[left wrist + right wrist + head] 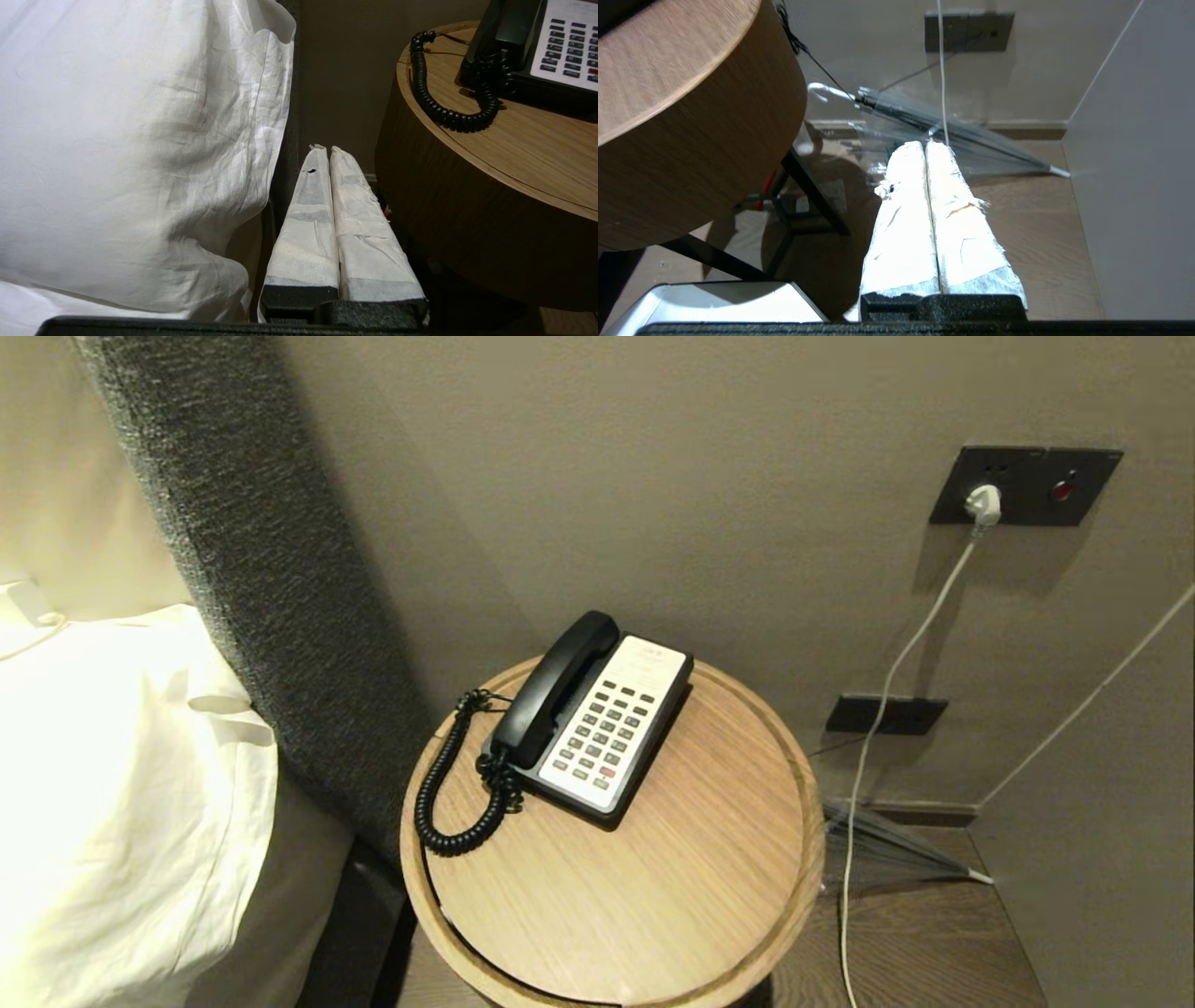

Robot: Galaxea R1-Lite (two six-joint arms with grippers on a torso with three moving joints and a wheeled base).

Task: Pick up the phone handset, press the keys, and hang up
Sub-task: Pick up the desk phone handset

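The black phone handset (555, 689) lies in its cradle on the left side of the black-and-white phone base (611, 733), whose grey keys (605, 730) face up. Its coiled cord (453, 784) loops over the round wooden side table (653, 877). Neither arm shows in the head view. My left gripper (326, 150) hangs shut and empty, low between the bed and the table, below the table top; the cord (437, 100) and the keys (572, 51) show up ahead of it. My right gripper (924, 144) is shut and empty, low beside the table over the floor.
White bedding (112, 784) and a grey padded headboard (252, 569) stand left of the table. A wall socket with a white plug (982, 504) and cable is at the right. A clear folded umbrella (952, 130) lies on the floor by the wall. Black table legs (803, 186) stand near the right gripper.
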